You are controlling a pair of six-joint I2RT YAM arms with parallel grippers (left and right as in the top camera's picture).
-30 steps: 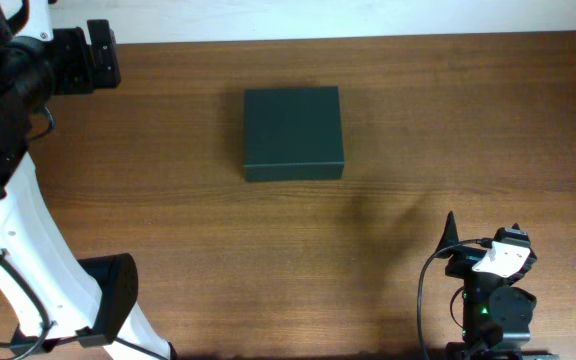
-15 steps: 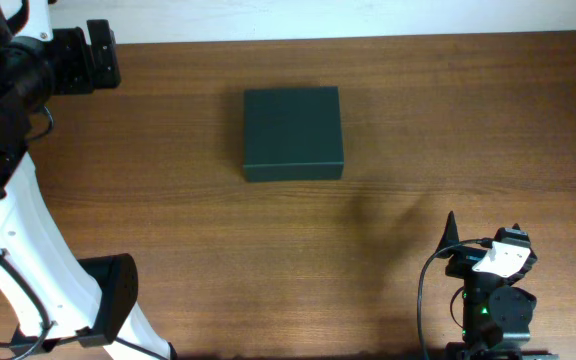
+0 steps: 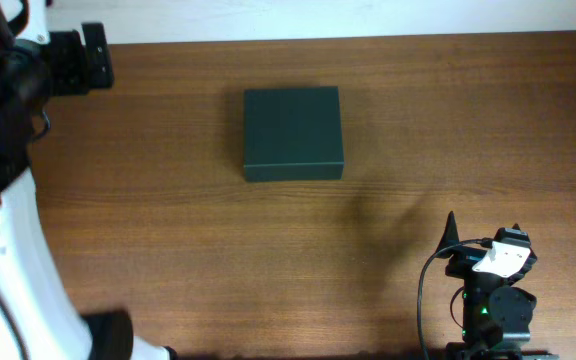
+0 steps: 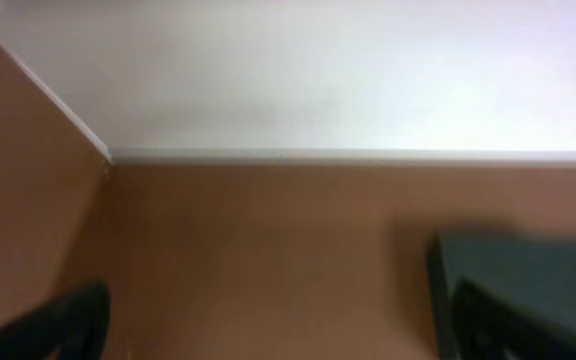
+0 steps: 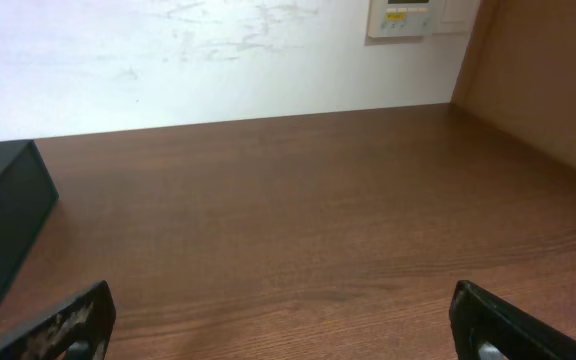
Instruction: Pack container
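The container (image 3: 293, 132) is a dark green-black box lying shut on the wooden table (image 3: 418, 120), a little back of the middle. My left gripper (image 3: 96, 56) hovers at the far left back corner, well away from the box. In the blurred left wrist view its jaws (image 4: 288, 340) stand wide apart with only table between them, and the container (image 4: 528, 275) shows at the lower right. My right gripper (image 3: 476, 245) rests near the front right edge. It is open (image 5: 288, 335) over bare wood, with the container (image 5: 3, 225) far off to its left.
A pale wall (image 5: 218, 50) runs along the table's back edge, with a small white panel (image 5: 406, 16) on it. A tan side board (image 5: 548, 70) stands at the right. A black cable (image 3: 426, 290) loops beside the right arm's base.
My left arm has shifted slightly to the left, and its lower part has slid toward the frame's corner. The container and my right arm have stayed put.
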